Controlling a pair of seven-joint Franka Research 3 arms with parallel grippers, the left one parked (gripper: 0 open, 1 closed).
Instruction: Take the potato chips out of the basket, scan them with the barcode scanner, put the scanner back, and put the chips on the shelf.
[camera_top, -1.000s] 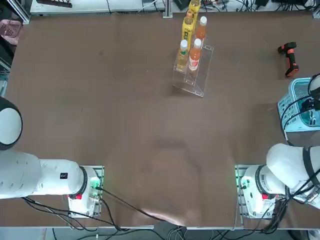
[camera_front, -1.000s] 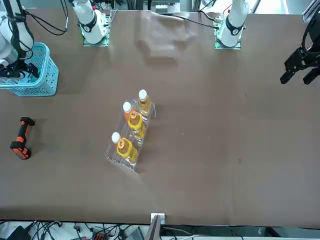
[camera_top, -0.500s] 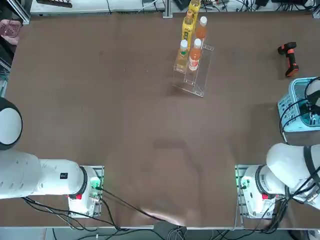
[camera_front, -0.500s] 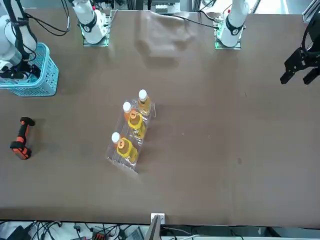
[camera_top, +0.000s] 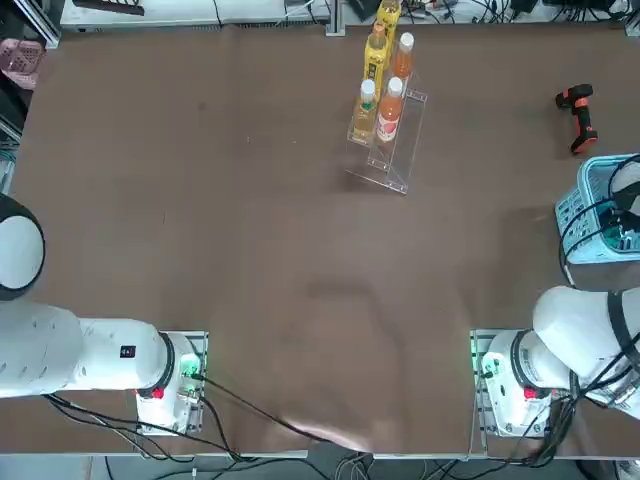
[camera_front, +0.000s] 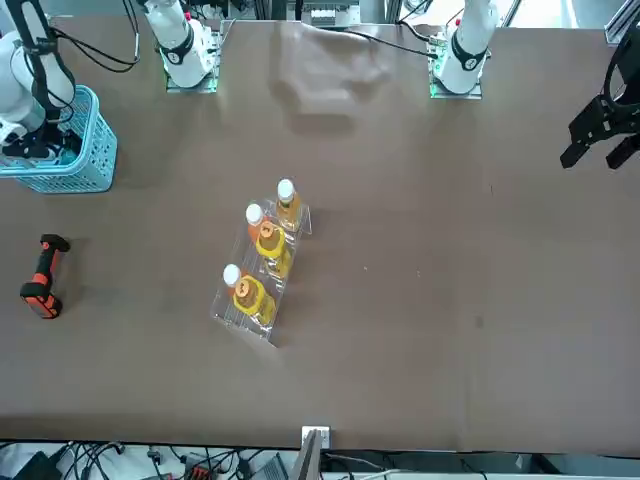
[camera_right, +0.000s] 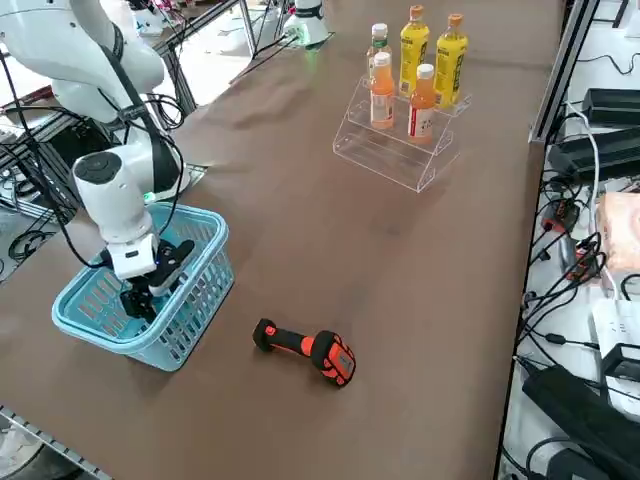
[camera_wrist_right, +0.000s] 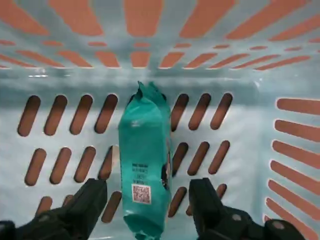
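The potato chips (camera_wrist_right: 145, 155), a narrow teal packet, lie on the floor of the light blue basket (camera_wrist_right: 250, 130). My right gripper (camera_wrist_right: 147, 192) is down inside the basket (camera_right: 195, 300), open, with one finger on each side of the packet's near end. In the right side view the gripper (camera_right: 140, 298) hangs below the white wrist, inside the rim. The barcode scanner (camera_right: 305, 348) lies on the table beside the basket (camera_top: 585, 195); it is also in the top view as the scanner (camera_top: 580, 115). The clear shelf (camera_top: 392, 150) stands at the far middle of the table.
Several orange and yellow drink bottles (camera_right: 415, 70) stand on the shelf (camera_right: 390, 150). The basket (camera_front: 85, 160) sits at the table's edge on my right side, with the scanner (camera_front: 42, 277) beyond it. Cables and equipment lie past the far edge.
The right arm has shifted slightly over the basket and reached a little deeper into it. Its fingers have stayed open, and nothing else has moved.
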